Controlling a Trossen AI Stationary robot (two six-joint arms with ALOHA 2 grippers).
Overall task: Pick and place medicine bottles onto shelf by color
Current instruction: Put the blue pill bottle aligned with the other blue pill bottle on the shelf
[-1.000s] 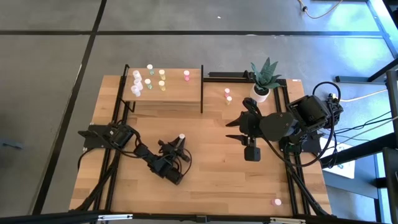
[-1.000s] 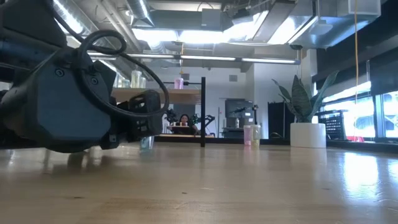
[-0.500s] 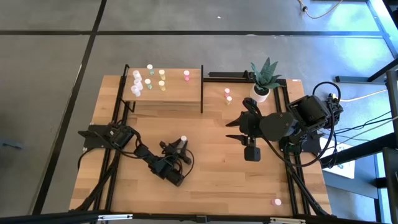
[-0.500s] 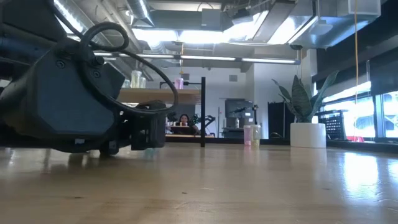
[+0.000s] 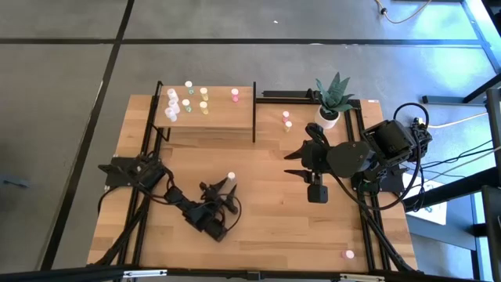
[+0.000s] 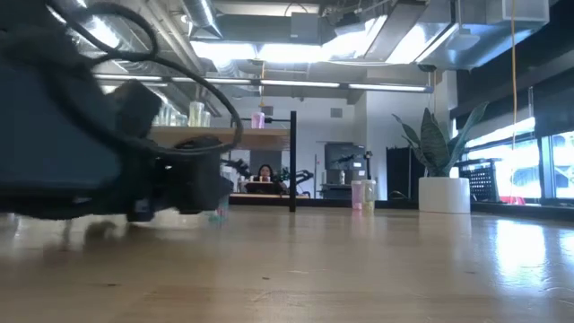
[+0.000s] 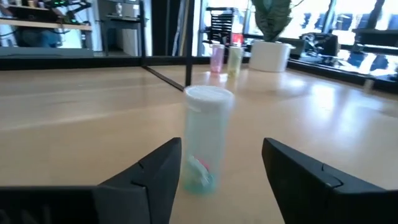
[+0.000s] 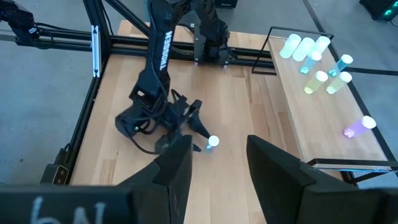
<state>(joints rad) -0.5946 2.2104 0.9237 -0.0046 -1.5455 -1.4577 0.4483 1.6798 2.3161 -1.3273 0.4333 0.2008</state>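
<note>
Bottle (image 7: 205, 140) upright between open jaws

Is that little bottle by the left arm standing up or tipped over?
Upright: the bottle stands on the table, cap up, untouched between open jaws.

you are seeing white lettering on the left arm (image 8: 163, 46) running along its dark link, but it is not showing clearly enough to read.

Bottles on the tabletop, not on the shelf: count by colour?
pink bottles: 2
yellow bottle: 1
white-capped bottle: 1
Total: 4
</note>
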